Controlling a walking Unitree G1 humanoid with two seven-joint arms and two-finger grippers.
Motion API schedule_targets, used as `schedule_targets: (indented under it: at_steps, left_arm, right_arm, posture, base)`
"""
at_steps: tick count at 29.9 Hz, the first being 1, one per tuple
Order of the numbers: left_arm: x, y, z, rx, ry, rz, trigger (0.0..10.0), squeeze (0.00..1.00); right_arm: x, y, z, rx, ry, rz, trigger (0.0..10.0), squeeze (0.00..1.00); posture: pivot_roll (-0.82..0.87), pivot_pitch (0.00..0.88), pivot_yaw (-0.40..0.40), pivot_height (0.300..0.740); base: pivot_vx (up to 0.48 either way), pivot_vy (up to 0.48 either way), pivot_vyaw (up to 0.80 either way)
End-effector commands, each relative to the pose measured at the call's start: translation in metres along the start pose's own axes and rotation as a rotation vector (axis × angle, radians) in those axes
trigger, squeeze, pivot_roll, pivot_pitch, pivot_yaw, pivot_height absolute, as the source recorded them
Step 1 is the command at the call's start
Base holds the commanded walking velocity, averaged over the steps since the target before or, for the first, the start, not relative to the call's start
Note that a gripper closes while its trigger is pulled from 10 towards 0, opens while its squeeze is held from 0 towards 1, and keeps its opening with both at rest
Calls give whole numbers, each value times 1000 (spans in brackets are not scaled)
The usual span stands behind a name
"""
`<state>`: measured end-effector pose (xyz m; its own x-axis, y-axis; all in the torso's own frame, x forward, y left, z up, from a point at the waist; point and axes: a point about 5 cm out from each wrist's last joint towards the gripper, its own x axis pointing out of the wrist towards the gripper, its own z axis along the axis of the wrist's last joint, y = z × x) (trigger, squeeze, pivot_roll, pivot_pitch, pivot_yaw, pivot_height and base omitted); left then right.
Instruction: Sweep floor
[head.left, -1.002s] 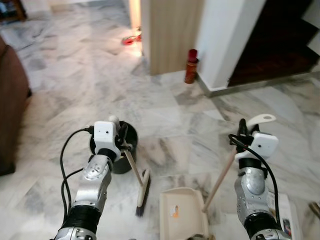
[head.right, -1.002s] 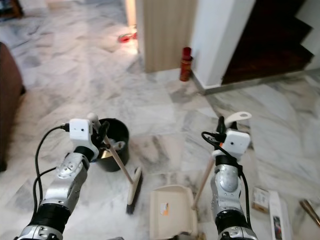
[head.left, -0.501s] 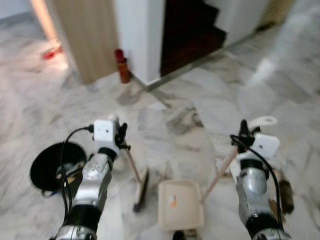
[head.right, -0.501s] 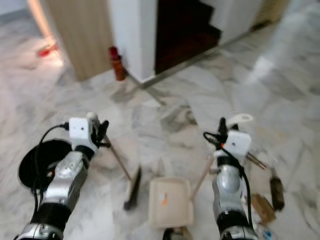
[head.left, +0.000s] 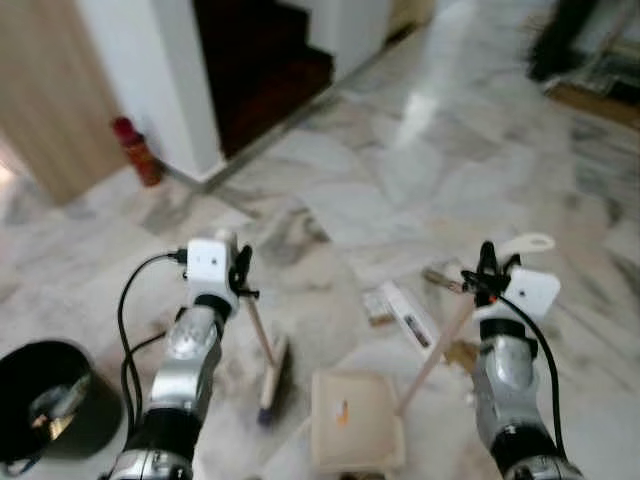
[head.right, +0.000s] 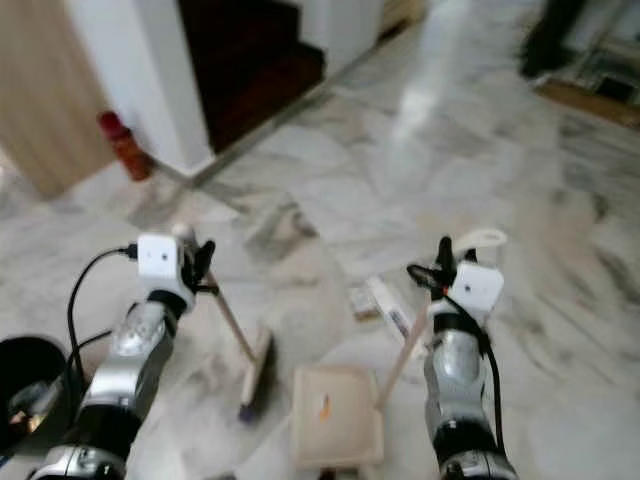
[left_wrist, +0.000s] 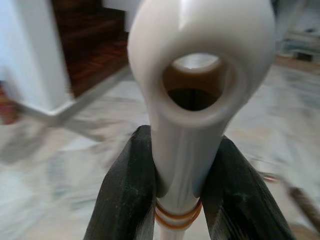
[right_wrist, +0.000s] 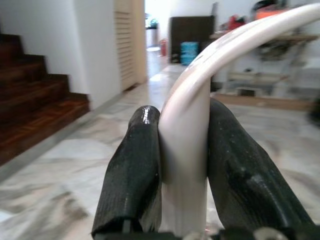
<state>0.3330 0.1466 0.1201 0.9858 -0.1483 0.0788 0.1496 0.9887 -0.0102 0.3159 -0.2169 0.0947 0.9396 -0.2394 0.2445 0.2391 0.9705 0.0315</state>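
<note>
My left gripper (head.left: 238, 268) is shut on the pale top of the broom handle (left_wrist: 185, 130). The handle slants down to the brush head (head.left: 272, 375), which rests on the marble floor. My right gripper (head.left: 487, 270) is shut on the cream looped handle (right_wrist: 186, 150) of the dustpan (head.left: 355, 432). The pan lies flat on the floor between my arms, just right of the brush. Litter lies beyond the pan: a white box (head.left: 410, 315), a small packet (head.left: 377, 305) and a brown scrap (head.left: 441, 278).
A black bucket (head.left: 45, 400) stands at the lower left. A red bottle (head.left: 137, 152) stands by a white wall corner (head.left: 175, 90), with dark wooden stairs (head.left: 265, 60) behind. Open marble floor stretches ahead and to the right; dark blurred furniture (head.left: 590, 50) sits far right.
The view has swung to the right: bucket, bottle, wall corner and litter slid leftward. Both grippers keep the same hold on broom and dustpan.
</note>
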Motion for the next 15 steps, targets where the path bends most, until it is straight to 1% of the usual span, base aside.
schedule_targets:
  at_steps: [1,3,6,10,15]
  left_arm:
    - [0,3,4,13,-28,0,10000,0]
    - [-1,2,3,30,-24,-2,10000,0]
    - [0,3,3,26,-25,5,10000,0]
    - [0,3,4,21,-28,8,10000,0]
    - [-1,4,3,29,-23,9,10000,0]
  right_arm:
    - [3,-4,5,3,-27,-20,10000,0]
    - [2,-1,5,-6,-23,10,10000,0]
    - [1,1,4,-15,-22,29,10000,0]
    - [1,-9,4,-8,-22,-21,10000,0]
    - [1,-11,5,-16,-25,-21,10000,0]
  posture:
    - [130,93,10,740]
    - [128,100,8,740]
    - [130,104,6,740]
    - [131,111,8,740]
    - [126,117,8,740]
  base:
    - [0,0,-800]
    - [0,-323,-800]
    - [0,-395,-800]
    - [0,-283,-800]
    - [0,-253,-800]
